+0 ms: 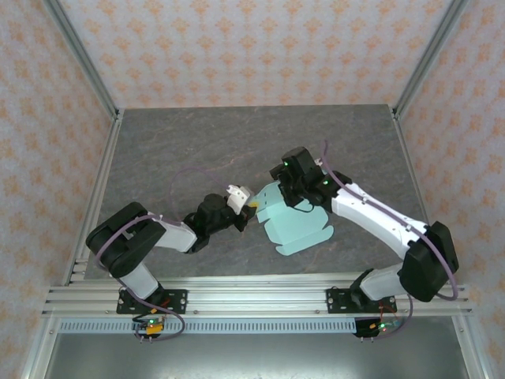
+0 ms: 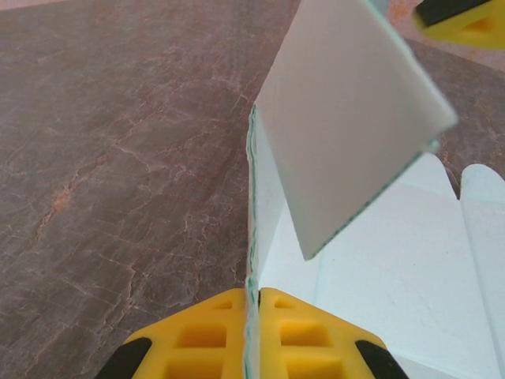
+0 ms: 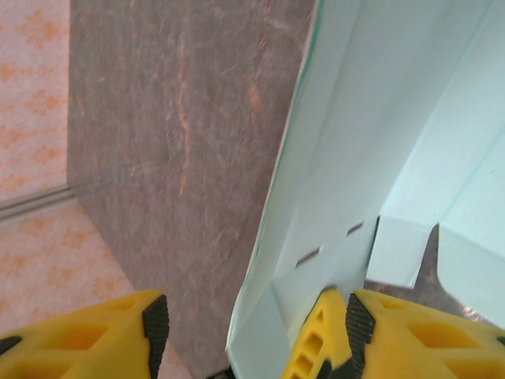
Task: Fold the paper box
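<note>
So the paper box (image 1: 298, 227) is sitting mid-counter (image 1: 173, 150) between the two arms, mostly flat with one flap tilted up. Left pincer (image 2: 251, 304) is pressed together on a thin card edge. Right pincer (image 3: 248, 332) is spread, above the card with nothing between its fingers. My guess: this card is light, bendy and creases easily, so grab near the fold lines and flap edges, not mid-panel, and go gentle.
</note>
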